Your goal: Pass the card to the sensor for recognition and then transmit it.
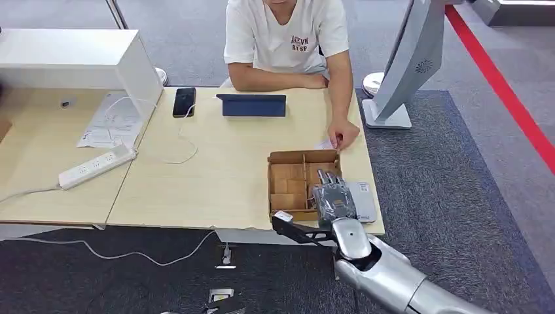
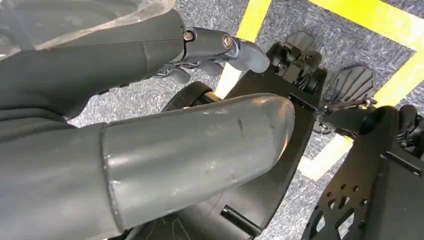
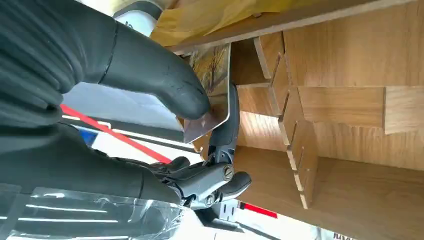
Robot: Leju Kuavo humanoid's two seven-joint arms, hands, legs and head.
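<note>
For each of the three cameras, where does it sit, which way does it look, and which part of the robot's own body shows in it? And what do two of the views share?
Head view: high on the body, looking forward and down at the table; the right hand is over the wooden box.
Left wrist view: behind the left hand, which hangs over grey floor with yellow lines.
Right wrist view: behind the right hand, which pinches the card at the wooden box.
Shared by the head view and the right wrist view: right hand, wooden box.
</note>
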